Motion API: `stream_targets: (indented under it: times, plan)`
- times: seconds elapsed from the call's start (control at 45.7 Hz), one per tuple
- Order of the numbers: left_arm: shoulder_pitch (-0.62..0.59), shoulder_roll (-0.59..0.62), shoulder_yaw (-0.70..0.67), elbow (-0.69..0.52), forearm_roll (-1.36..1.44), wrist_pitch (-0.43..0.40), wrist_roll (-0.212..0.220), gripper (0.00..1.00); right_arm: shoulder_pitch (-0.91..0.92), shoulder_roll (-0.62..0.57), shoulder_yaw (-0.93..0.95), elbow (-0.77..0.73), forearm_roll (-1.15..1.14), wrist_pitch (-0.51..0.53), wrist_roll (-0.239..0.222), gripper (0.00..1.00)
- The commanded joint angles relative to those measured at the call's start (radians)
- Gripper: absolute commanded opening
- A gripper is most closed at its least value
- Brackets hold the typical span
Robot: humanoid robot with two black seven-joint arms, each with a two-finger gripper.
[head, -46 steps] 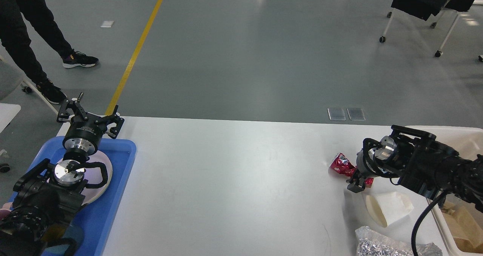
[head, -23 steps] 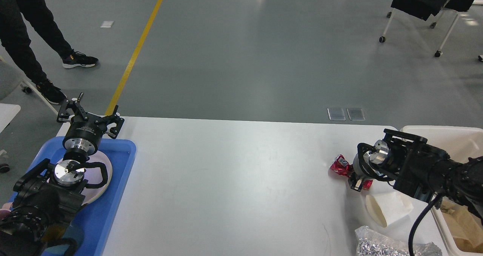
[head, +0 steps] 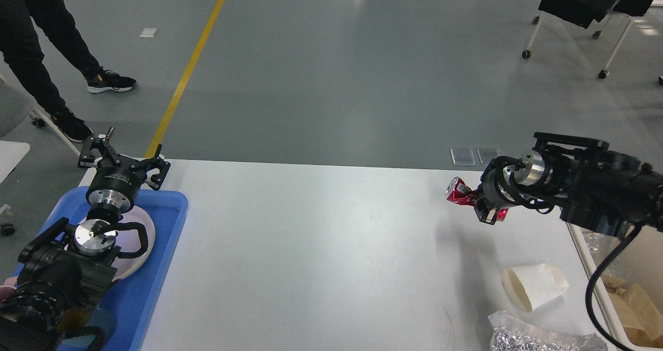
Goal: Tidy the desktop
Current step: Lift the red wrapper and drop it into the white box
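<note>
The white desktop (head: 321,247) fills the lower view. My right gripper (head: 479,206) is shut on a crushed red drink can and holds it in the air above the desktop's far right part. A squashed white paper cup (head: 536,286) lies on its side at the right, and crumpled silver foil (head: 523,335) lies at the front right edge. My left gripper (head: 123,160) is open and empty above the far end of the blue tray (head: 155,268).
The blue tray at the left holds a white plate (head: 142,245). A cream-white bin (head: 629,289) with brown paper scraps stands off the right edge. A person's legs (head: 41,56) stand on the floor at the far left.
My right gripper has closed on the red can and lifted it off the desktop, up and towards the far side. The left arm has not moved.
</note>
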State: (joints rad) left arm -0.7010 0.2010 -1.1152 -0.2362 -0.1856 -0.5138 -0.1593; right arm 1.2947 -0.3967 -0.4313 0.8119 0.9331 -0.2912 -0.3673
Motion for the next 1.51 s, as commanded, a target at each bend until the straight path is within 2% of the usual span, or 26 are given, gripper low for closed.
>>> stream_targets:
  times: [0.0,0.241,0.394,0.547,0.722,0.985,1.182,1.379,1.423,1.488]
  plan:
    - [0.0,0.0,0.0,0.0,0.002,0.0,0.0,0.96,0.149,-0.106,-0.001,0.15,-0.054,0.007,-0.038,0.08]
    - [0.0,0.0,0.0,0.0,0.002,0.0,0.0,0.96,0.392,-0.263,-0.004,0.282,-0.18,0.086,-0.157,0.08]
    - [0.0,0.0,0.0,0.0,0.0,0.0,0.001,0.96,0.532,-0.349,-0.017,0.326,-0.192,0.168,-0.199,0.09]
    - [0.0,0.0,0.0,0.0,0.002,0.0,0.0,0.96,0.571,-0.396,-0.021,0.325,-0.209,0.199,-0.203,0.09]
    - [0.0,0.0,0.0,0.0,0.0,0.0,0.001,0.96,0.491,-0.422,-0.102,0.224,-0.396,0.159,-0.194,0.1]
    - [0.0,0.0,0.0,0.0,0.0,0.0,0.0,0.96,0.082,-0.401,-0.098,-0.138,-0.442,0.116,-0.191,0.16]
    - [0.0,0.0,0.0,0.0,0.0,0.0,0.0,0.96,-0.181,-0.28,-0.096,-0.336,-0.442,0.122,-0.185,0.33]
    - [0.0,0.0,0.0,0.0,0.002,0.0,0.0,0.96,-0.319,-0.211,-0.101,-0.395,-0.494,0.124,-0.183,0.91]
    - [0.0,0.0,0.0,0.0,0.0,0.0,0.0,0.96,-0.33,-0.209,-0.098,-0.392,-0.514,0.126,-0.185,0.99]
    - [0.0,0.0,0.0,0.0,0.0,0.0,0.0,0.96,-0.339,-0.203,-0.099,-0.389,-0.533,0.129,-0.185,1.0]
